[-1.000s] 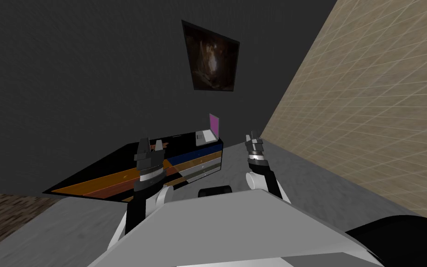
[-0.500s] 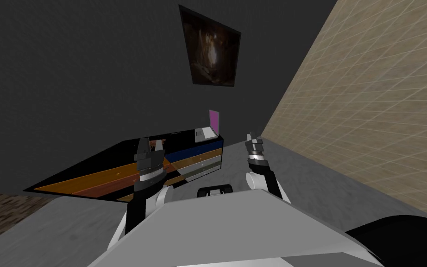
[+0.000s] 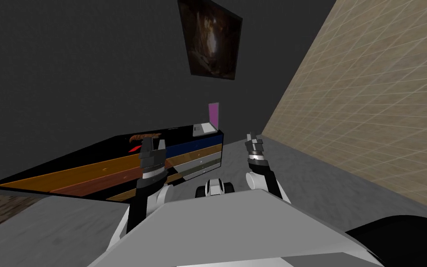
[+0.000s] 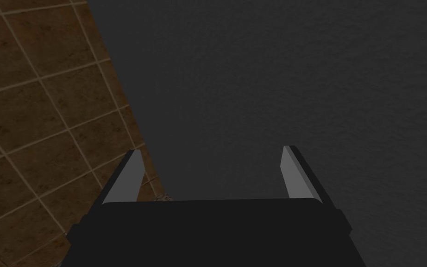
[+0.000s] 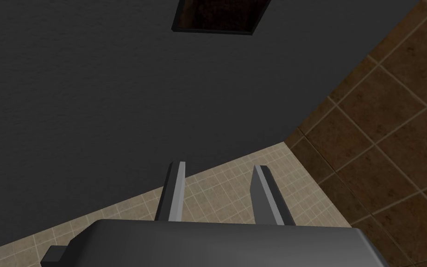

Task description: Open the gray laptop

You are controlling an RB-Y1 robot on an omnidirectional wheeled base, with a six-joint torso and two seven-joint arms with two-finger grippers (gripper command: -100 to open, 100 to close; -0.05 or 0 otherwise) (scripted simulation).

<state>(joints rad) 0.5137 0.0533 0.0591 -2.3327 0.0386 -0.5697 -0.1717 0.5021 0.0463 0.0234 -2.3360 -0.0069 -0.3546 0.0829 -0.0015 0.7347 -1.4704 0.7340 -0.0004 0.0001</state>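
Note:
The laptop [image 3: 204, 128] has a grey base and an upright magenta screen [image 3: 214, 112]. It sits at the far right end of a long black-topped dresser [image 3: 92, 155], well ahead of both hands. My left gripper [image 3: 153, 144] is raised in front of the dresser's drawer fronts, and its fingers [image 4: 292, 170] stand wide apart and empty. My right gripper [image 3: 252, 138] is held up over the grey floor to the right of the dresser, its fingers [image 5: 262, 193] parted by a narrower gap with nothing between them.
The dresser's front shows blue, orange, grey and brown drawer bands [image 3: 194, 157]. A red-orange object [image 3: 142, 137] lies on its top near my left hand. A dark wall with a framed picture [image 3: 210, 39] stands behind; a beige tiled wall [image 3: 370, 102] closes the right side.
I have moved: the whole view has shifted, with the dresser now stretching further left and its red-orange object coming into sight. My right arm holds the same pose; my left arm has shifted slightly and its gripper has turned.

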